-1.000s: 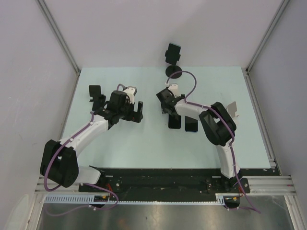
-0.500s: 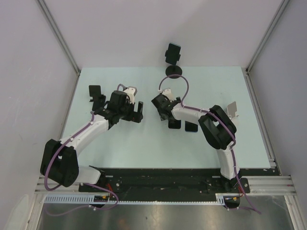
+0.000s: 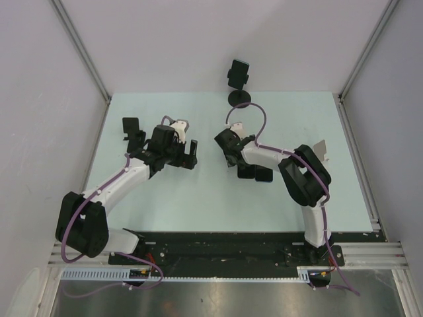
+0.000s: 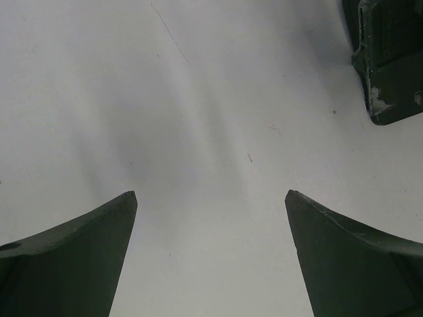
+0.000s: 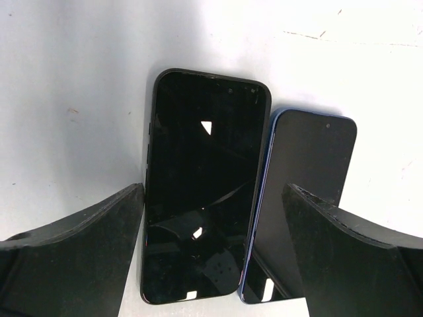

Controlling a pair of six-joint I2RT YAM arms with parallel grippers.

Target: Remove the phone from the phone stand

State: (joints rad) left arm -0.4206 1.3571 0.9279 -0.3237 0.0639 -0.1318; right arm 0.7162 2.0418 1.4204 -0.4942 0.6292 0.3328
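A dark phone (image 3: pixel 238 74) stands upright in a black phone stand (image 3: pixel 238 99) at the back middle of the table, beyond both grippers. My right gripper (image 3: pixel 233 157) is open and empty, low over two phones lying flat. In the right wrist view its jaws (image 5: pixel 213 190) straddle a black phone (image 5: pixel 201 185), with a blue-edged phone (image 5: pixel 301 198) beside it. My left gripper (image 3: pixel 190 157) is open and empty over bare table (image 4: pixel 211 132).
A second black stand (image 3: pixel 132 127) sits at the left of the mat and a pale stand (image 3: pixel 322 149) at the right. The flat phones (image 3: pixel 254 173) lie mid-table. A scuffed dark object (image 4: pixel 390 59) shows at the left wrist view's top right.
My right gripper swung slightly left, then back right over the two flat phones. The left arm and the phone in the stand have not moved.
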